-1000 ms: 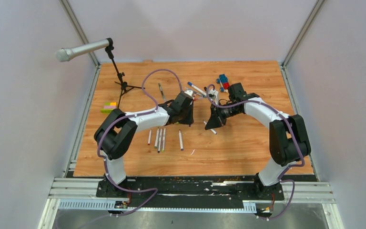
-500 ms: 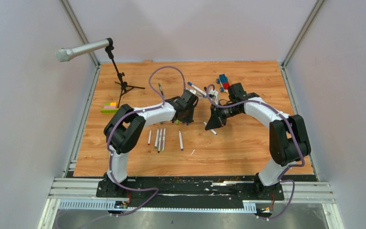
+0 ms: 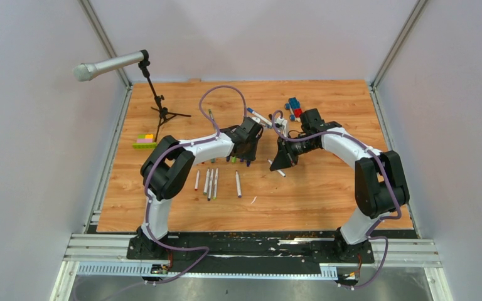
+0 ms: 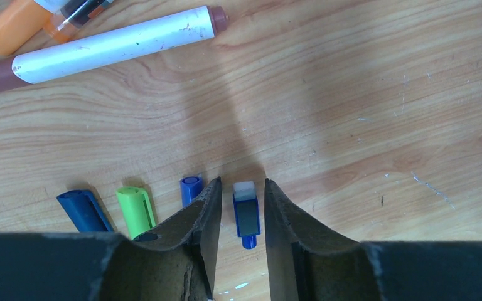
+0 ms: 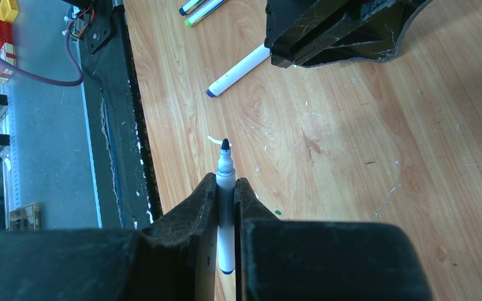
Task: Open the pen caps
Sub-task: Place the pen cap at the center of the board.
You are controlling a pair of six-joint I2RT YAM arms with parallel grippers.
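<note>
In the left wrist view my left gripper (image 4: 241, 183) is open and low over the table. A blue pen cap with a white end (image 4: 247, 216) lies between its fingers without touching them. A blue cap (image 4: 190, 188), a green cap (image 4: 135, 211) and a dark blue cap (image 4: 83, 210) lie to its left. My right gripper (image 5: 226, 180) is shut on an uncapped white pen (image 5: 225, 164) whose dark tip sticks out. In the top view the left gripper (image 3: 246, 157) and the right gripper (image 3: 280, 164) face each other at mid-table.
A white pen with brown ends (image 4: 116, 44) and an orange pen (image 4: 9, 34) lie beyond the caps. Several pens (image 3: 210, 182) lie in a row near the left arm. A toy car (image 3: 295, 108), a microphone stand (image 3: 158, 103) and a green-yellow brick bar (image 3: 143, 142) stand further off.
My left arm has swung its elbow in and its gripper has shifted a little to the right and lower. The right arm has stayed still with its pen.
</note>
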